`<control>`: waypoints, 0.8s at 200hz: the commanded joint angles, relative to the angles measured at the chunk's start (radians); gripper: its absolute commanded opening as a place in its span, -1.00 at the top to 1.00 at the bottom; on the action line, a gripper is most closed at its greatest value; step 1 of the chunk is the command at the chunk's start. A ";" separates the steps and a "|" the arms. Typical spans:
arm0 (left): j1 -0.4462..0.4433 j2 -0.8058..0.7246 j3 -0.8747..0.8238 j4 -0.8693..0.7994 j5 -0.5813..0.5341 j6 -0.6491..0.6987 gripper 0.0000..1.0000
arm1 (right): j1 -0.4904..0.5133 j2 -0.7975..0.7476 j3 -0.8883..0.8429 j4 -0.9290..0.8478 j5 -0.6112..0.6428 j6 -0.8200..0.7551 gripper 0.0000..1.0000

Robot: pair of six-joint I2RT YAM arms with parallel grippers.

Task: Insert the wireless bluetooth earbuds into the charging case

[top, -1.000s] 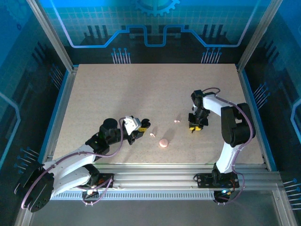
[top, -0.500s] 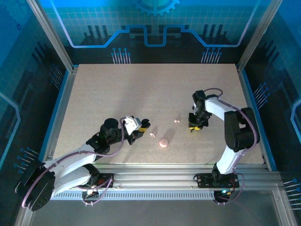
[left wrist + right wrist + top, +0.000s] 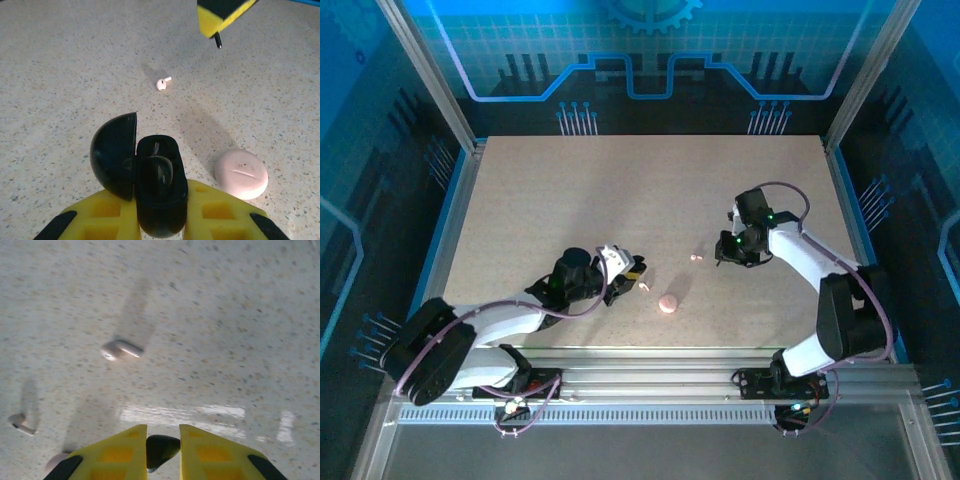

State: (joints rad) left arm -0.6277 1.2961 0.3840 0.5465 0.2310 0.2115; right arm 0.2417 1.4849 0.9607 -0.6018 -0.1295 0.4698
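My left gripper (image 3: 160, 212) (image 3: 631, 271) is shut on the open black charging case (image 3: 159, 192). Its lid (image 3: 115, 155) is swung out to the left, and one black earbud (image 3: 161, 172) sits inside. Lifted above the table, my right gripper (image 3: 162, 442) (image 3: 724, 250) is shut on a second black earbud (image 3: 161, 449). In the left wrist view its yellow finger (image 3: 220, 15) hangs at the top with the dark stem (image 3: 218, 41) poking out. Two pale pink earbuds (image 3: 120, 349) (image 3: 20, 423) lie loose on the table, one of them showing ahead of the case (image 3: 162, 83).
A shut round pink case (image 3: 241, 173) (image 3: 667, 303) lies on the speckled table just right of the black case. The pink earbuds (image 3: 697, 257) (image 3: 644, 286) lie between the two grippers. Metal frame rails border the table.
The right arm has lifted and swung its gripper up and to the left, turning it to face left. The left arm has stretched lower and moved the case slightly right.
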 commanded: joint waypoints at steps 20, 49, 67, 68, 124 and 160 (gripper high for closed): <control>-0.018 0.078 0.053 0.136 0.006 -0.017 0.71 | 0.094 -0.114 -0.045 0.128 -0.034 0.033 0.61; -0.023 0.107 0.073 0.150 0.025 -0.016 0.72 | 0.177 -0.185 -0.053 0.171 0.008 0.024 0.61; -0.023 0.119 0.082 0.157 0.037 -0.024 0.72 | 0.221 -0.227 -0.055 0.199 0.033 0.016 0.61; -0.024 0.119 0.082 0.158 0.037 -0.025 0.71 | 0.224 -0.228 -0.056 0.201 0.033 0.015 0.61; -0.033 0.139 0.095 0.196 0.049 -0.042 0.72 | 0.324 -0.297 -0.114 0.362 0.062 0.058 0.60; -0.040 0.147 0.103 0.207 0.056 -0.049 0.71 | 0.376 -0.279 -0.130 0.438 0.063 0.079 0.61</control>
State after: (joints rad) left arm -0.6575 1.4288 0.4561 0.7010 0.2562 0.1818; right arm 0.5808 1.1999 0.8421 -0.2565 -0.0818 0.5232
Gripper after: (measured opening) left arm 0.191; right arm 0.201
